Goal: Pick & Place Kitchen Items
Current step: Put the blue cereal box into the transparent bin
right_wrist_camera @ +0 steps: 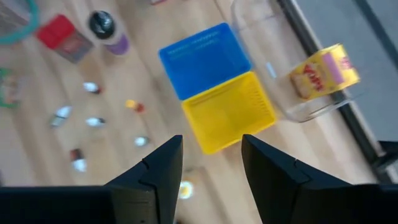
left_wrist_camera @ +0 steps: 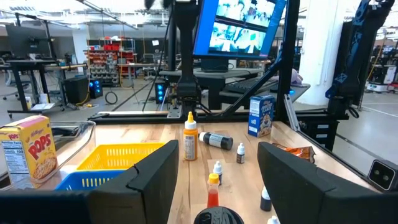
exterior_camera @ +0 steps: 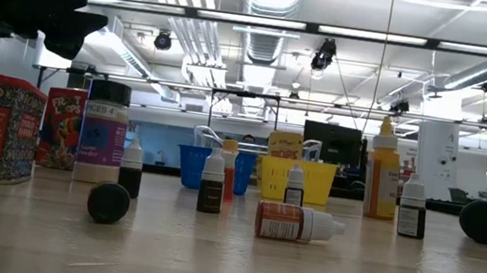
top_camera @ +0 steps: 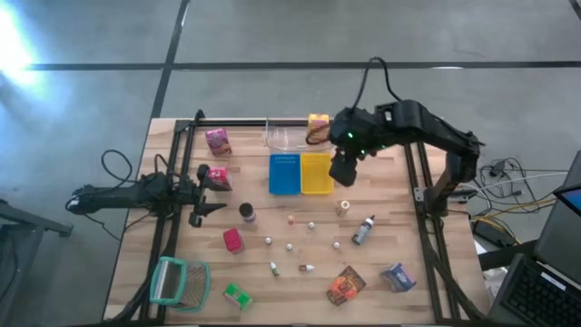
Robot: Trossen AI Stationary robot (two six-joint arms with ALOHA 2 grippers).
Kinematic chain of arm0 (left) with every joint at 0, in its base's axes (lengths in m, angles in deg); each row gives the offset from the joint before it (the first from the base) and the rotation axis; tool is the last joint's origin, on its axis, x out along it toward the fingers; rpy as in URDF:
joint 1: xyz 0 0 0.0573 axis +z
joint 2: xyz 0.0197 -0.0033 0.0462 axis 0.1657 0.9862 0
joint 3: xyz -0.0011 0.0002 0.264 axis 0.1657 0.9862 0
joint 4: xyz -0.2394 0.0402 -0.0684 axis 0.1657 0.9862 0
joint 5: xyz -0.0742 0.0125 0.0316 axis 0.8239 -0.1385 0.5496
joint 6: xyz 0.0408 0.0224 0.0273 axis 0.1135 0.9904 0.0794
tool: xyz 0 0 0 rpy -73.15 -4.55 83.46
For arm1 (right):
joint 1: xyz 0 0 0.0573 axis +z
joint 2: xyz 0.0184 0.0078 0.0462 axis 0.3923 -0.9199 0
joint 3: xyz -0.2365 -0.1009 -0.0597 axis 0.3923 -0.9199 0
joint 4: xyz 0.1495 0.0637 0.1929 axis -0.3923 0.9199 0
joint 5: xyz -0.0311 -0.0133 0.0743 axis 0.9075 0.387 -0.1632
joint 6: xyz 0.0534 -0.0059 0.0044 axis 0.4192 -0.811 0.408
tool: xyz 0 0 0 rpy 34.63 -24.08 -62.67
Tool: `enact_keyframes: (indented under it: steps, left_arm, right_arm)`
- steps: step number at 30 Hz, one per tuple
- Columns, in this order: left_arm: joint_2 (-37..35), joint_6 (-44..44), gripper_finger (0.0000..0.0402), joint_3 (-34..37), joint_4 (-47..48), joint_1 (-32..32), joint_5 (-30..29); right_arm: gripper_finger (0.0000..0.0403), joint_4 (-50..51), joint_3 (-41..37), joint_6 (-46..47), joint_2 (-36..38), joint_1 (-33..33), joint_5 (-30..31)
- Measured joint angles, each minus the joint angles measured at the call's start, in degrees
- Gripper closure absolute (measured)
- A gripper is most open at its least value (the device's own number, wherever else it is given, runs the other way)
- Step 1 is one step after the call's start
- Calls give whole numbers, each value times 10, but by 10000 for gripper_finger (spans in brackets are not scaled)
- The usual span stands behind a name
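The right gripper (top_camera: 344,174) hovers over the yellow tray's (top_camera: 317,173) right edge — fingers apart, holding nothing. The kitchen items (top_camera: 290,246) lie scattered nearer the front edge; the left gripper (top_camera: 205,193) waits open, empty.

Blue tray (top_camera: 284,173), yellow tray (top_camera: 317,173), red can (top_camera: 233,240), teal-rimmed basket (top_camera: 180,282).

Bright overhead light, blurred wrist view

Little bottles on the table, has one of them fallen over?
Yes. One small dropper bottle with an orange label lies on its side at the front of the table, white cap pointing sideways, while most of the other little bottles around it stand upright.
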Motion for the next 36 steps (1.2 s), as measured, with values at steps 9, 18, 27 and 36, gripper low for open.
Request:
enact_keyframes:
  steps: [9, 18, 27, 36]
  left_arm:
    - [0, 0, 176, 0, 0, 0, 0]
    - [0, 0, 176, 0, 0, 0, 0]
    - [0, 0, 176, 0, 0, 0, 0]
    - [0, 0, 176, 0, 0, 0, 0]
  right_arm:
    - [226, -1, -6, 140, 7, 102, 2]
    - [223, -1, -61, 272, 7, 199, 3]
    - [247, -1, -107, 504, 10, 267, -40]
    - [238, -1, -112, 680, 12, 349, -43]
